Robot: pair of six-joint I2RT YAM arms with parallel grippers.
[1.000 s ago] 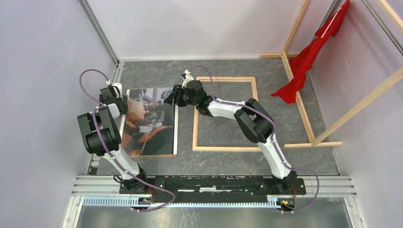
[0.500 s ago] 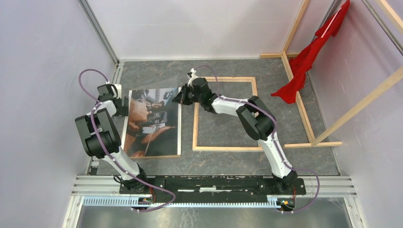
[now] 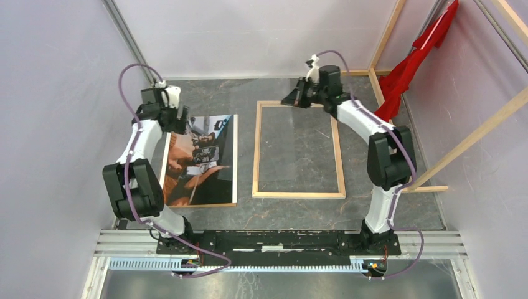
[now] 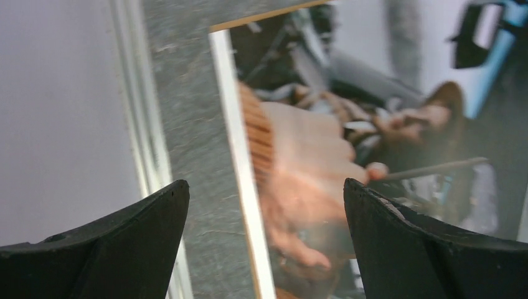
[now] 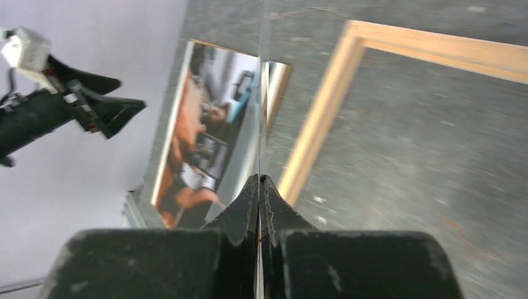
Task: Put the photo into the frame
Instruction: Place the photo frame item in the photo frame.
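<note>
The photo (image 3: pixel 199 159) lies picture-up on a brown board (image 3: pixel 205 204) at the left of the grey surface (image 3: pixel 292 215). It sits beside the frame (image 3: pixel 256 149) with a gap between them. The frame lies flat, bare wood up. The left gripper (image 3: pixel 175 118) hovers over the photo's far left corner, spread wide and holding nothing. The right gripper (image 3: pixel 291 98), above the frame's far edge, is pinched on what looks like a thin clear sheet (image 5: pixel 260 93) seen edge-on.

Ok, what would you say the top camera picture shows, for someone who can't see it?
A photo lies picture-up at the left of a grey table, beside a bare wooden frame. The left arm's fingers hang over the photo's far left corner; the right arm's fingers are at the frame's far edge.
</note>
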